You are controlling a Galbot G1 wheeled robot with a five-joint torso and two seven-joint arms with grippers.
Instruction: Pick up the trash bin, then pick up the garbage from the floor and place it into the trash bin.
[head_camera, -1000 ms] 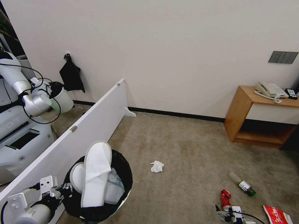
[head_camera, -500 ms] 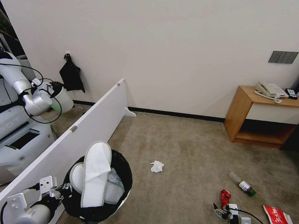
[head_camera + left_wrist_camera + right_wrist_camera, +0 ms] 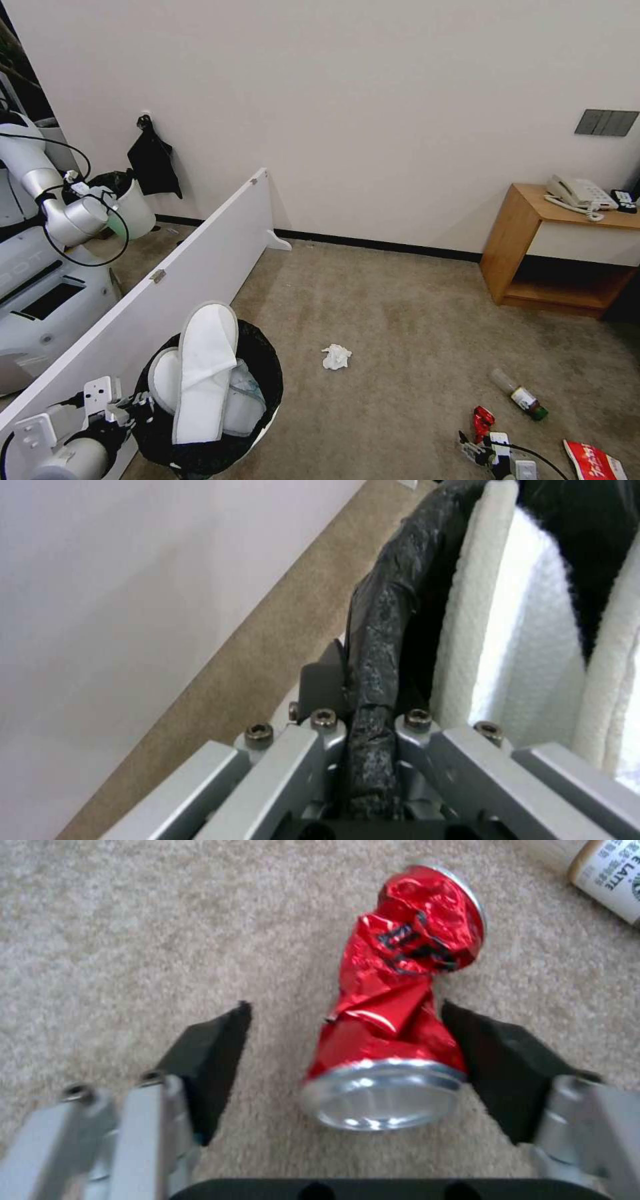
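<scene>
The trash bin (image 3: 270,373), lined with a black bag, hangs at the lower left with two white slippers (image 3: 203,367) standing in it. My left gripper (image 3: 137,403) is shut on its bag-covered rim (image 3: 373,690). At the lower right my right gripper (image 3: 477,448) is down at the carpet and open. The crushed red can (image 3: 393,1005) lies between its fingers, close to one black pad (image 3: 493,1050). More garbage lies on the floor: a crumpled tissue (image 3: 336,357), a clear bottle (image 3: 520,395) and a red packet (image 3: 592,460).
A long white board (image 3: 200,253) leans along the left, right beside the bin. A wooden side table (image 3: 513,247) carrying a telephone (image 3: 577,193) stands at the far right wall. Open carpet stretches between the board and the table.
My right gripper has shifted slightly beside the red can, which has stayed on the carpet. The bin and left gripper have hardly moved.
</scene>
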